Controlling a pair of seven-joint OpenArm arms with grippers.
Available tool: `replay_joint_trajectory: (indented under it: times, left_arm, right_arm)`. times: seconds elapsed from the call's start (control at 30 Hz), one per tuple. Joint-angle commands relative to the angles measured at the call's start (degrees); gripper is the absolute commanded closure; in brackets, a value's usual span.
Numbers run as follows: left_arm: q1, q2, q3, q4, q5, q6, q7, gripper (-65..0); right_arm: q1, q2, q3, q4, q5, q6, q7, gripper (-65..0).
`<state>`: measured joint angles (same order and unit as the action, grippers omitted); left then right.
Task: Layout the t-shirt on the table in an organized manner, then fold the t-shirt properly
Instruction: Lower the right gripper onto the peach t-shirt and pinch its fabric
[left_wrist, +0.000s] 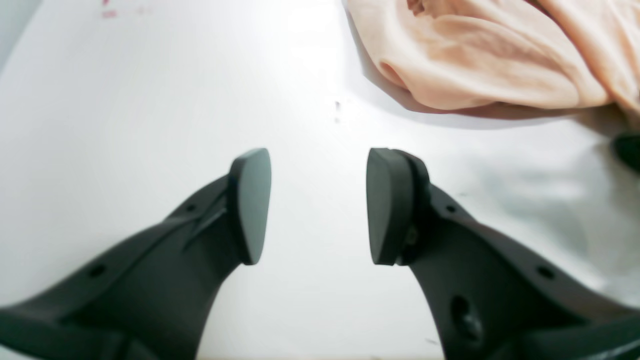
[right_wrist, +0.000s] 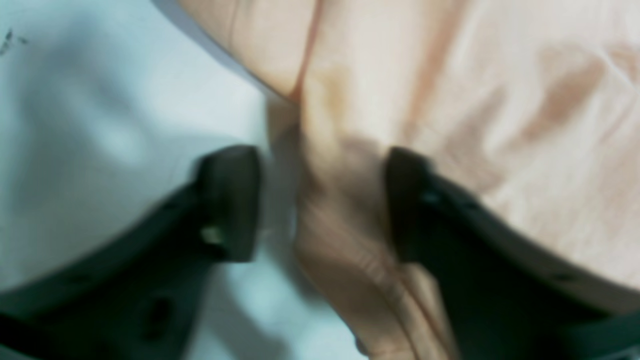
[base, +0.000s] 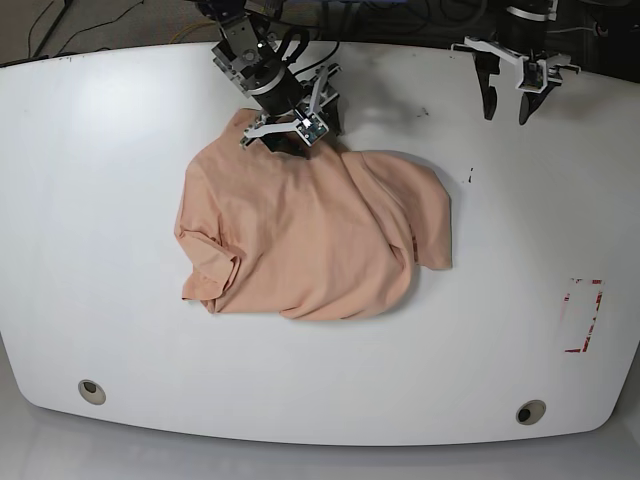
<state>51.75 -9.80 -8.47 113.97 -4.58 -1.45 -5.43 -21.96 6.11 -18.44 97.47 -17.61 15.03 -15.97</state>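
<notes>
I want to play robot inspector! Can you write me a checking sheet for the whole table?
Surface: white table, two round holes, red-marked rectangle, small dark specks.
Job's things: peach t-shirt lies crumpled, not yet spread flat.
Clutter: nothing seen.
Grippers: left tool open and empty above bare table; right tool straddles a fold at the shirt's edge, grip unclear.
Cables: wires behind the far edge.
Surroundings: dark floor beyond the table.
</notes>
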Motion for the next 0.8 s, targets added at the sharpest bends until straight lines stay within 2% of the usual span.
replay_joint_trajectory:
  times: [0.0, 0.03, 0.07, 0.1, 0.23, 0.33, 0.53, 0.77]
  left_arm:
    - [0.61, -0.35, -0.10, 0.97, -0.04, 0.18, -1.29, -29.2]
    - [0.61, -0.44, -0.10, 0.97, -0.04, 0.18, -1.29, -29.2]
    - [0.52, -0.44, -0.10, 0.97, -0.12, 0.18, -1.29, -29.2]
    - [0.52, -0.44, -0.10, 0.97, -0.12, 0.18, -1.29, -29.2]
    - [0.43, -0.44, -0.10, 0.97, -0.12, 0.18, -1.29, -29.2]
    - [-0.19, -0.44, -0.10, 0.88, -0.12, 0.18, -1.12, -29.2]
    - [-1.77, -0.18, -0.10, 0.71, 0.05, 0.18, -0.68, -29.2]
    - [-4.05, -0.18, 0.07, 0.62, -0.30, 0.18, 4.16, -29.2]
  right_arm:
    - [0.02, 0.00, 0.02, 0.51, -0.02, -0.30, 0.27, -15.7]
    - [0.02, 0.00, 0.02, 0.51, -0.02, -0.30, 0.27, -11.3]
    - [0.02, 0.00, 0.02, 0.59, -0.02, -0.30, 0.27, -4.1]
    - [0.02, 0.00, 0.02, 0.59, -0.02, -0.30, 0.27, -0.6]
    - [-0.33, 0.00, 0.02, 1.21, -0.02, -0.30, 0.27, -1.9]
    - [-0.59, 0.00, 0.11, 3.06, -0.02, -0.30, 0.19, 0.0]
    - [-4.11, 0.00, 0.99, 10.70, -0.02, -0.30, 0.10, 0.0]
    - [-7.54, 0.18, 1.51, 19.58, -0.28, -0.30, 0.27, 0.0]
